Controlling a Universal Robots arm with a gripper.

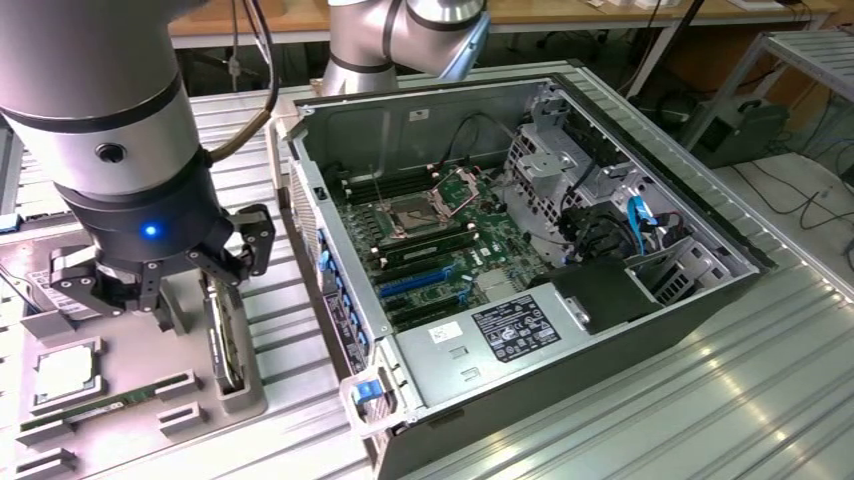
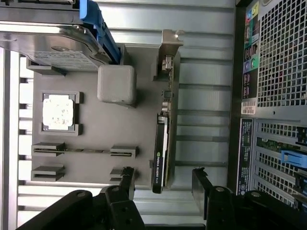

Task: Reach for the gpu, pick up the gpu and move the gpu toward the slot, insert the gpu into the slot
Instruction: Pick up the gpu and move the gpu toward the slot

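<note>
The gpu (image 1: 224,345) stands on its long edge in a grey fixture tray (image 1: 134,400), at the exterior view's left of the open computer case. In the wrist view the gpu (image 2: 162,143) is a thin dark card with its silver end bracket (image 2: 170,48) at the far end. My gripper (image 1: 198,300) hangs just above the card and is open. Its black fingertips (image 2: 127,179) straddle the near end of the card without touching it, so my gripper (image 2: 163,179) holds nothing. The blue slot (image 1: 411,283) lies on the green motherboard inside the case.
The tray (image 2: 96,134) also holds a processor chip (image 2: 58,111), a slim memory stick (image 2: 84,150), a grey block (image 2: 116,84) and a silver hard drive (image 2: 48,43) with a blue carrier. The case wall (image 1: 314,250) stands between tray and motherboard. A power supply (image 1: 494,335) sits near the slot.
</note>
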